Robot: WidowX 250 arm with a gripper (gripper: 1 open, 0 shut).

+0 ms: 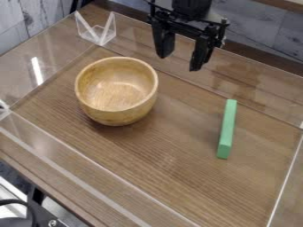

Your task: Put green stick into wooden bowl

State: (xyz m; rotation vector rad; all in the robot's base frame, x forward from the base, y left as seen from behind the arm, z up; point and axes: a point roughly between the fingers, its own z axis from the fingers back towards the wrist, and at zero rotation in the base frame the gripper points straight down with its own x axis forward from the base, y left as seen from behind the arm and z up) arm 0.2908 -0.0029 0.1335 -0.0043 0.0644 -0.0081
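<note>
Nearest me is the front edge of the table (142, 182), bare wood grain, with a clear low wall (71, 173) running along that edge and dark gear (30, 213) poking out below the bottom left corner.

My claw (178, 51) hangs at the top centre, pointing down, fingers (198, 55) spread wide with nothing between them. It sits above the back part of the table, clear of both objects. The space straight under it is bare wood.

The bowl (116, 90) is down and left of the claw, upright, round, light tan wood with thick walls. I can see inside it: only the wood floor shows. It stands well apart from the claw and near the left half of the table.

The stick (226, 128) lies flat on the right side, light green, long axis running roughly front to back with a slight tilt. It is well apart from the bowl, open tabletop between them. Its right side is near the clear right wall (290, 168), not touching as far as I can tell.

A clear folded piece (97, 29) stands at the back left, behind the bowl, apart from it. Grey planking (260, 31) runs behind the table.
</note>
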